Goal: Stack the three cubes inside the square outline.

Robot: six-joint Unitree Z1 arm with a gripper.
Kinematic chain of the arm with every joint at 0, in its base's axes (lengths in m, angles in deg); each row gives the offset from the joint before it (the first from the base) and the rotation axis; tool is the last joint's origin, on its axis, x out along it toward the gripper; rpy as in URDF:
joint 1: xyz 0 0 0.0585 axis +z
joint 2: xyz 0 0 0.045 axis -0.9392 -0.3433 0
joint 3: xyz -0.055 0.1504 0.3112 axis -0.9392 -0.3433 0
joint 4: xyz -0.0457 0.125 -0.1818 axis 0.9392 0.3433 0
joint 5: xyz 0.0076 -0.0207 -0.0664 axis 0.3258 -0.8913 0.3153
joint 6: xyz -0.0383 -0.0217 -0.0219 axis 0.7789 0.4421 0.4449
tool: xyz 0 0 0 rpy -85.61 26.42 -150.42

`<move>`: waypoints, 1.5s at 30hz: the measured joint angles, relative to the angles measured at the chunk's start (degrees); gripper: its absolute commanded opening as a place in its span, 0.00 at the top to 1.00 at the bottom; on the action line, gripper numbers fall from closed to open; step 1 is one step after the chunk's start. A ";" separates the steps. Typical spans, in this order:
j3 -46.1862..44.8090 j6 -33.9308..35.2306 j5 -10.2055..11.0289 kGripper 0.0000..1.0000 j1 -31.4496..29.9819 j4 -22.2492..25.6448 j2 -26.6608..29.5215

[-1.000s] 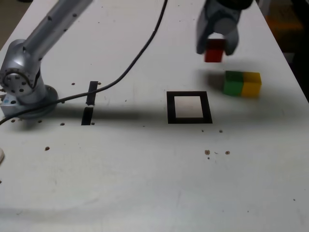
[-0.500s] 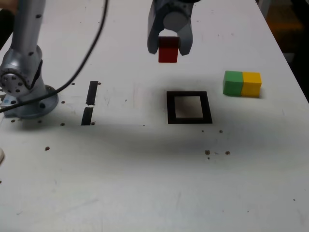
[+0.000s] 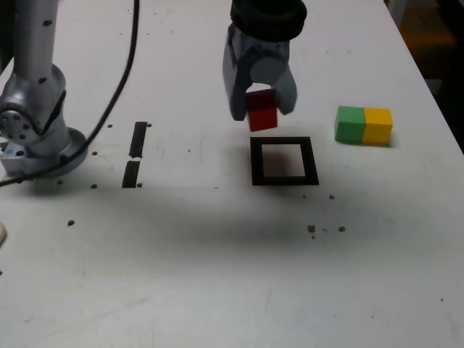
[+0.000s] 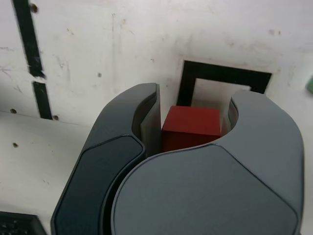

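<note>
Three cubes are in play on the white worktop (image 3: 217,275), and only one of them is off the surface. The red cube (image 3: 262,111) is pinched between the two grey fingers of the hand (image 3: 262,110), which is clamped firmly on it from both sides. In the exterior view the hand hangs over the far edge of the square outline (image 3: 283,161), with the red cube raised clear of the worktop and tilted a little. The wrist view shows the same red block wedged between the fingers, with the black frame and its white centre lying just past it.

The green cube (image 3: 350,124) and the yellow cube (image 3: 378,125) sit side by side, touching, on the worktop toward the exterior view's right of the outline, green nearer to it. Neither is inside the frame.

Over on the exterior view's left stands the arm's silver base (image 3: 32,119), with a black cable (image 3: 119,94) trailing across the surface. Two short black tape strips (image 3: 135,154) lie end to end between the base and the outline. Small dark specks dot the worktop.
</note>
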 measured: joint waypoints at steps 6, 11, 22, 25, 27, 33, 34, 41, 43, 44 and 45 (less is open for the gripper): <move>5.11 0.06 -1.42 0.88 -1.74 0.03 -6.49; 5.45 -1.97 -1.47 0.88 -1.52 0.56 -7.95; 4.00 -3.91 -3.47 0.88 -0.34 0.63 -10.03; 4.09 -4.47 -3.47 0.87 -0.17 -0.16 -11.22; 4.28 -4.76 -3.44 0.87 -0.01 -0.51 -11.77; 4.80 -4.92 -3.30 0.84 0.12 -0.77 -12.53; 4.89 -4.92 -3.26 0.83 0.12 -0.75 -12.66; 5.29 -4.92 -3.18 0.53 0.12 -0.26 -12.85; 5.38 -4.92 -3.17 0.33 0.12 -0.24 -12.97; 5.43 -4.92 -3.16 0.24 0.12 -0.22 -13.04; 5.46 -4.92 -3.15 0.14 0.12 -0.22 -13.12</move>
